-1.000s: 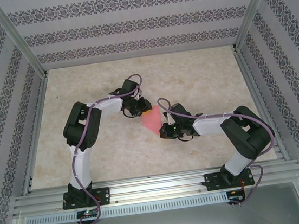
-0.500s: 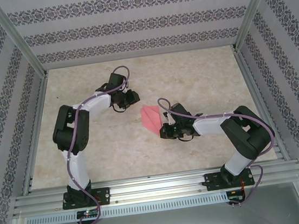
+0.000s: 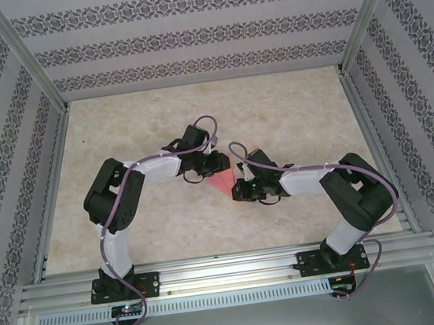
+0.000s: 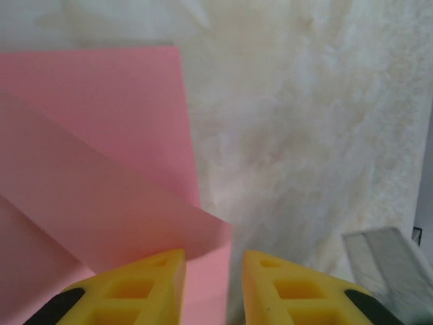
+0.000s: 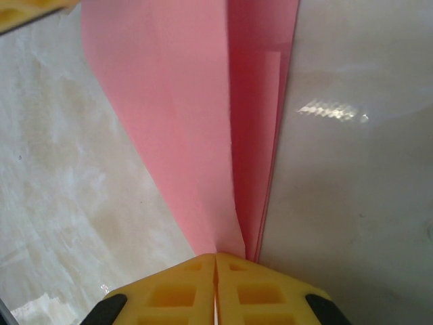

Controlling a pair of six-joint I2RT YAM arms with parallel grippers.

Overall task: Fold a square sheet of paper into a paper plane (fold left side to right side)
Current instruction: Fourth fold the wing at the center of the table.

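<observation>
Straight ahead of the right gripper (image 5: 216,261) | its jaws pinch the narrow end of the paper plane (image 5: 203,135), long axis running away from them | left gripper (image 4: 213,254) narrowly parted (gripping nothing, I judge), raised flap corner just before its gap, the nearer arm for the fold

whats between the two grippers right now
The folded pink paper lies between the left gripper and the right gripper, as the top view shows; the right gripper is shut on its edge.
</observation>
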